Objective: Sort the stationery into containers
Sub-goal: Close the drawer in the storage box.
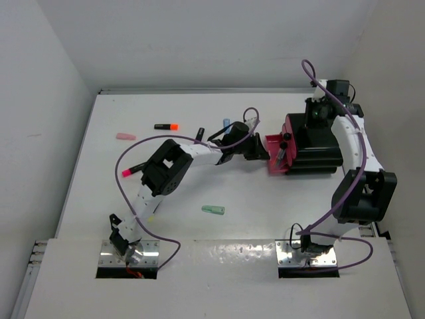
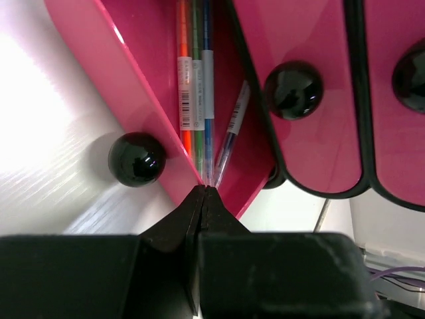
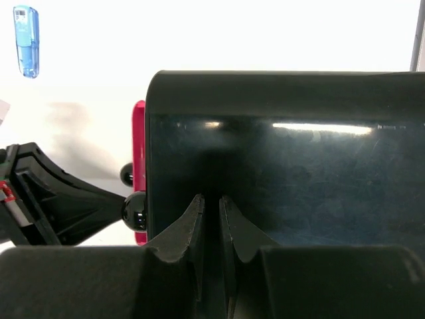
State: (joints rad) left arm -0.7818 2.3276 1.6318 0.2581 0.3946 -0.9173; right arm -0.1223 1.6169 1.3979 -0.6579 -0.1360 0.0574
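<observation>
The black box (image 1: 319, 149) holds magenta drawers with black knobs (image 2: 293, 90). One drawer (image 1: 273, 142) is pulled out to the left. In the left wrist view this drawer (image 2: 126, 80) holds thin orange, green and blue pens (image 2: 193, 86) and one more pen (image 2: 230, 133). My left gripper (image 2: 206, 189) is shut, its tips at the drawer's front rim where the pen ends meet; it also shows in the top view (image 1: 257, 149). My right gripper (image 3: 211, 198) is shut to a narrow empty slit over the box's dark top.
Loose on the table are a pink piece (image 1: 125, 136), an orange-tipped highlighter (image 1: 166, 125), a pink-tipped highlighter (image 1: 133, 169), a mint piece (image 1: 213, 210) and a blue piece (image 1: 226, 124), also in the right wrist view (image 3: 25, 41). Purple cables loop over both arms.
</observation>
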